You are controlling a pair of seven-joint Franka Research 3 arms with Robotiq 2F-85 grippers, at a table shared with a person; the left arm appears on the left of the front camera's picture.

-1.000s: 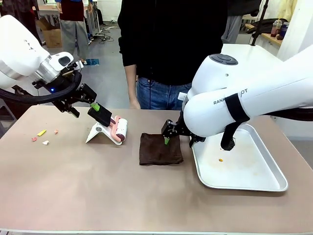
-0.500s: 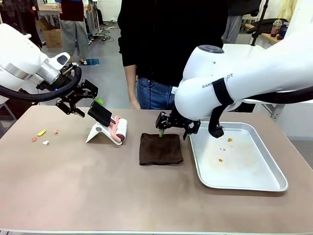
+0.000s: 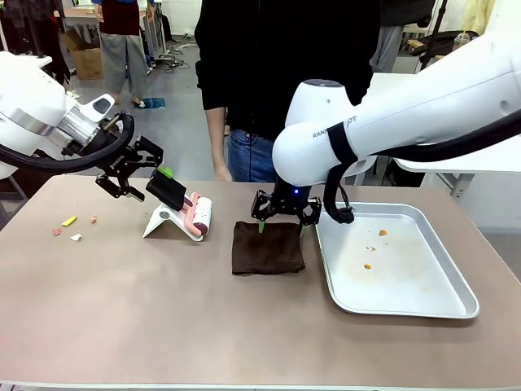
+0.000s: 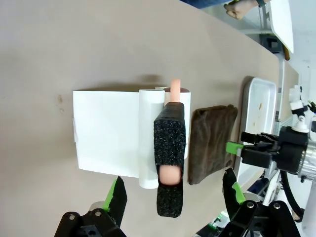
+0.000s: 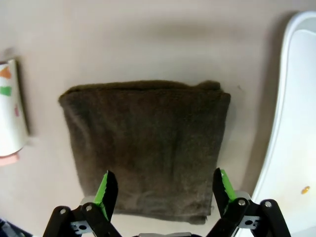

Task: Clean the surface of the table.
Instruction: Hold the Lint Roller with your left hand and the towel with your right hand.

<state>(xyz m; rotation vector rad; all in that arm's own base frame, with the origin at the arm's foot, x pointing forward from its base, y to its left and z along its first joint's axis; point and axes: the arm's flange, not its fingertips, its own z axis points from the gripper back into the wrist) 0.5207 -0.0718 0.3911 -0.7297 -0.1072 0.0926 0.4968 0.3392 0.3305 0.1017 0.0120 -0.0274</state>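
Shift since a second ago: my right arm has moved a little toward the middle. My right gripper (image 3: 282, 227) now hangs over the far edge of the brown cloth (image 3: 267, 248), jaws spread wide, holding nothing. Tray bared, orange crumbs (image 3: 368, 265) inside it. Meanwhile my left gripper (image 3: 145, 181) has edged back a little, jaws fully apart either side of the black foam handle (image 4: 170, 148) of the lint roller (image 3: 199, 215), no contact seen. Roller rests on a white stand (image 3: 161, 221).

Print on my right arm's white link begins "RAN"; the rest is cut by a black strap.

Worktop, the table (image 3: 163, 326): matte taupe, pale edge, beneath everything. Paper scraps (image 3: 69, 221) at its left. Person (image 3: 277, 73) in black top at far side. Grey floor, white tables behind.
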